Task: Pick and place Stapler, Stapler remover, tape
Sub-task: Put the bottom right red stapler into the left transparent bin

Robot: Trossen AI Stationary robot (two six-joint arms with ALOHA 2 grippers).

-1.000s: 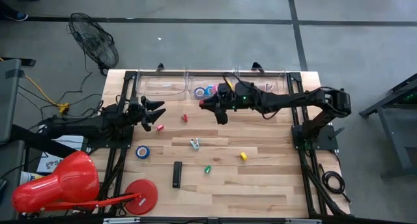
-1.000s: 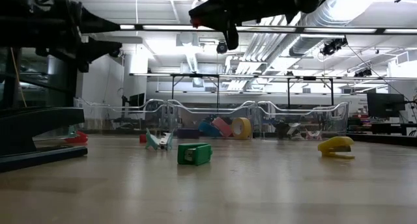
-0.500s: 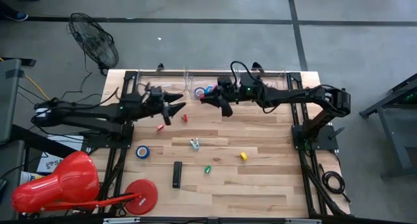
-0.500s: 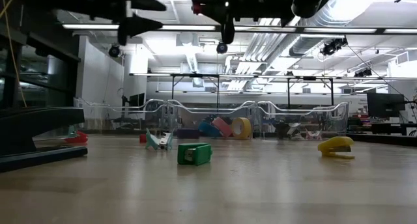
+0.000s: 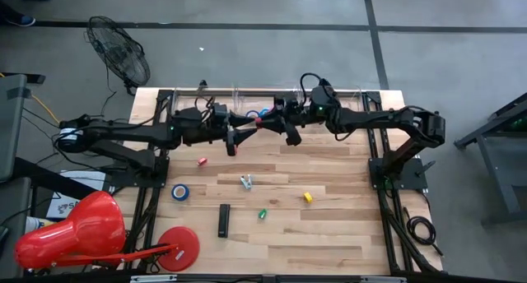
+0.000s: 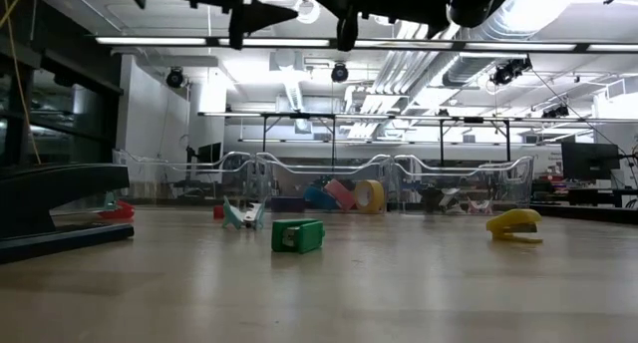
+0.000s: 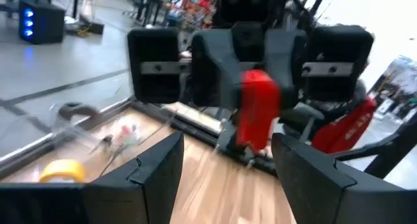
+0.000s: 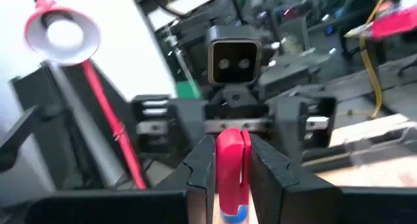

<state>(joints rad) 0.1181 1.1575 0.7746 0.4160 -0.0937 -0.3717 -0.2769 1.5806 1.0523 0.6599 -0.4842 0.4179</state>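
Note:
My right gripper (image 5: 263,124) hangs above the table's far middle, shut on a small red object (image 8: 232,160), perhaps a stapler; what it is cannot be told. My left gripper (image 5: 241,136) is open and faces it from the table's left, fingers apart from the red object (image 7: 256,113). A black stapler (image 5: 224,220), a teal staple remover (image 5: 246,182) and a blue tape roll (image 5: 179,192) lie flat on the table. More tape rolls (image 5: 252,116) lie in the far bins. My right gripper pinches the red object between its two fingers (image 8: 202,165), which lie on its two long sides (image 8: 242,152). The fingers point level toward the table's left. The object is lifted clear of the table, and its end sticks out past the fingertips (image 7: 257,129).
Small red pieces (image 5: 202,161) (image 5: 233,149), a yellow one (image 5: 308,197) and a green one (image 5: 263,214) lie scattered on the wood. Clear bins (image 5: 329,102) line the far edge. A flat red disc (image 5: 179,246) and a red lamp (image 5: 70,234) sit at the near left corner.
My left arm has swung from the table's left edge toward the right and far side, up to the right gripper, staying open. My right gripper has drifted slightly toward the far edge, keeping the red object.

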